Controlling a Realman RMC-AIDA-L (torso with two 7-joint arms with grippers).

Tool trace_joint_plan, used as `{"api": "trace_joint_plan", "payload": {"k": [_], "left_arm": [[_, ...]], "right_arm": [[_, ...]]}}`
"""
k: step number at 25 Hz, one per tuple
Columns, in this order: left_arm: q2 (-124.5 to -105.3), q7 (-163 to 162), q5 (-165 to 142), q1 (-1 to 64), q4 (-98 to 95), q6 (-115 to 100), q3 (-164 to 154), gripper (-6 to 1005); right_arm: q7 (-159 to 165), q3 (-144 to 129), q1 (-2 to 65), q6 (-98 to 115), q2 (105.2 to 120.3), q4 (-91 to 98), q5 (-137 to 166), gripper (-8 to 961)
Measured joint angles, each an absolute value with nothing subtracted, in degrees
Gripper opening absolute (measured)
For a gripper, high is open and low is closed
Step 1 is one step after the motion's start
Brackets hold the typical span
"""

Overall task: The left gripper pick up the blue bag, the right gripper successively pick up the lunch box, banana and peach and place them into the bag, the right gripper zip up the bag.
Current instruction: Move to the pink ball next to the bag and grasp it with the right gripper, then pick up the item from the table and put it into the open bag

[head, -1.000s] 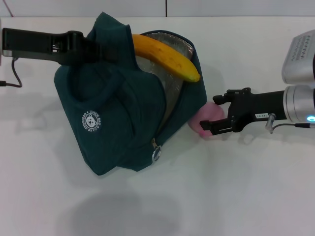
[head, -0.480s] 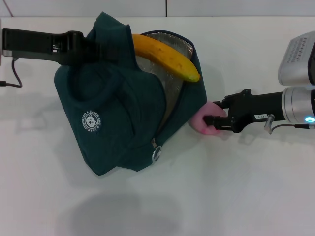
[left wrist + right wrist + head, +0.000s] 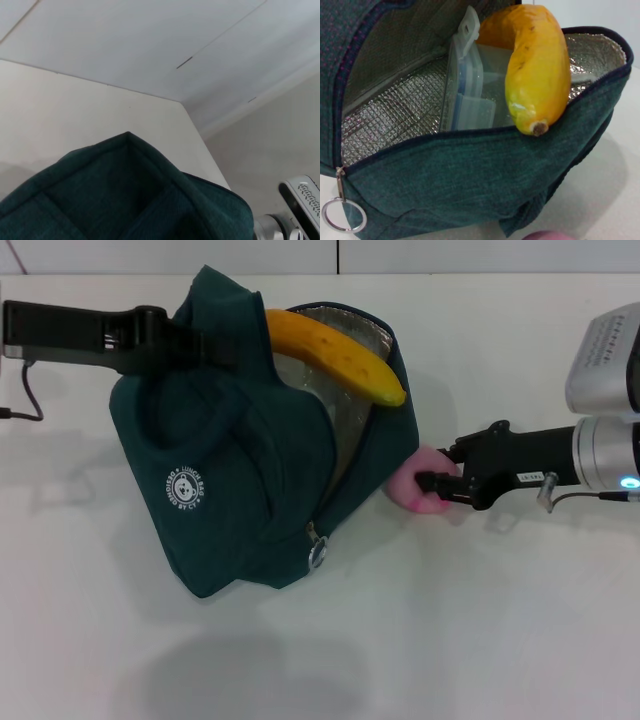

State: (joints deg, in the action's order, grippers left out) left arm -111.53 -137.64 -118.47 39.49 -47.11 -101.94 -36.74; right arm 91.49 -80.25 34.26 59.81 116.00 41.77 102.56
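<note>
Jaws of the right gripper point(image 3: 428, 490) were closed on the peach point(image 3: 413, 488) on the desk point(image 3: 520, 620), touching the bag point(image 3: 230, 490); the left gripper point(image 3: 200, 345) gripped the bag's top near the far edge. Right wrist view: box point(image 3: 470, 95) and banana point(image 3: 535, 65) were inside, banana overhanging the rim, leaving a narrow opening. Peach and zipping remained.

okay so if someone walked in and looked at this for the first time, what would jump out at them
Most striking is the blue bag, held up by the left gripper at its top, with the banana poking out over its open rim and the lunch box standing inside against the silvery lining. Just beside the bag on the white table, the right gripper is closed on the peach.
</note>
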Motion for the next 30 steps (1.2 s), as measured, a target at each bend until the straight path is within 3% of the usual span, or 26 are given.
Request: {"api": "trace_joint_plan", "payload": {"k": [12, 19, 30], "left_arm": [[-111.53, -137.6, -118.5, 39.4, -47.1, -101.9, -36.7, 54], [-111.53, -137.6, -118.5, 39.3, -47.1, -101.9, -36.5, 54], [-111.53, -137.6, -118.5, 39.3, -46.9, -102.0, -36.5, 55]], "right_arm": [[91.1, -79.8, 33.8, 61.1, 115.85, 42.2, 102.6, 227], [91.1, -79.8, 33.3, 61.1, 115.73, 42.9, 101.8, 198], [91.5, -71.3, 27.9, 61.7, 115.53, 49.5, 99.4, 138]]}}
